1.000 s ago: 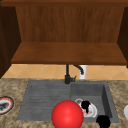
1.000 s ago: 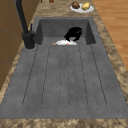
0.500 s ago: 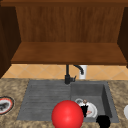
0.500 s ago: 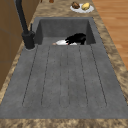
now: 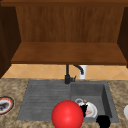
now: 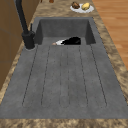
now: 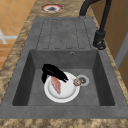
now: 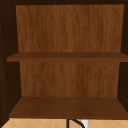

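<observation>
White plate (image 7: 67, 94) bearing a pink slice (image 7: 56, 85), flat on the sink (image 7: 62, 59) floor, not yet lifted; left hand (image 7: 53, 72) apparently pinching its rim; right hand (image 5: 103, 121) hovering near the front edge.

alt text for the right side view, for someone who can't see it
A black robot hand reaches over the rim of a white plate in the sink basin, next to a pink slice of food. A black faucet stands behind.

Front view faces the sink (image 5: 107, 90) head-on, side views look along it from either end, upper view faces the cabinet (image 8: 67, 107).
</observation>
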`<action>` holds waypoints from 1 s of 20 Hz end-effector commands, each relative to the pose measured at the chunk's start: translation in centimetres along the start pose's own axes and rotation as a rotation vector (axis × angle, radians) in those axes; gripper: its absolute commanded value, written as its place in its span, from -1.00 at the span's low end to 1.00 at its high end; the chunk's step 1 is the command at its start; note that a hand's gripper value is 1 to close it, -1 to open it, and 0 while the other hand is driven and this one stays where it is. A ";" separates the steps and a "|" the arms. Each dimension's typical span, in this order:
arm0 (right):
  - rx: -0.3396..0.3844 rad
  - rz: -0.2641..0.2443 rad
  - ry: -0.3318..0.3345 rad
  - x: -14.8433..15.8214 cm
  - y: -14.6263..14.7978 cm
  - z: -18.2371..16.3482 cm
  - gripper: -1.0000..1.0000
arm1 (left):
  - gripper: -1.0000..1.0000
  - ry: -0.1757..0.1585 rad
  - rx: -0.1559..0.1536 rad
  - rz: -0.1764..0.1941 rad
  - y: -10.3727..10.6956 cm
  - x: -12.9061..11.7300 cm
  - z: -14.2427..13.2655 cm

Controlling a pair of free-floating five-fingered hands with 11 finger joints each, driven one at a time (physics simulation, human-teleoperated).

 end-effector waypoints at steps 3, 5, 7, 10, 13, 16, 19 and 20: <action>0.000 0.000 0.000 0.0 0.0 0.0 0.00 | -1.00 0.042 0.029 0.068 -0.2 -2.6 0.6; 0.000 0.000 0.000 0.0 0.0 0.0 0.00 | -1.00 0.038 0.046 0.108 -0.7 -2.9 0.7; 0.000 0.000 0.000 0.0 0.0 0.0 0.00 | -1.00 0.029 0.054 0.123 -1.8 -2.5 0.9; 0.000 0.000 0.000 0.0 0.0 0.0 0.00 | -1.00 0.008 0.049 0.104 -2.2 -2.6 1.1; 0.000 0.000 0.000 0.0 0.0 0.0 0.00 | -1.00 -0.012 0.038 0.077 -2.3 -2.2 1.1; 0.000 0.000 0.000 0.0 0.0 0.0 0.00 | -1.00 -0.023 0.040 0.073 -2.0 -2.0 1.1; 0.000 0.000 0.000 0.0 0.0 0.0 0.00 | 1.00 -0.045 0.043 0.153 -1.0 -1.7 1.9; 0.000 0.000 0.000 0.0 0.0 0.0 0.00 | 1.00 -0.042 0.055 0.180 -0.8 -1.5 2.0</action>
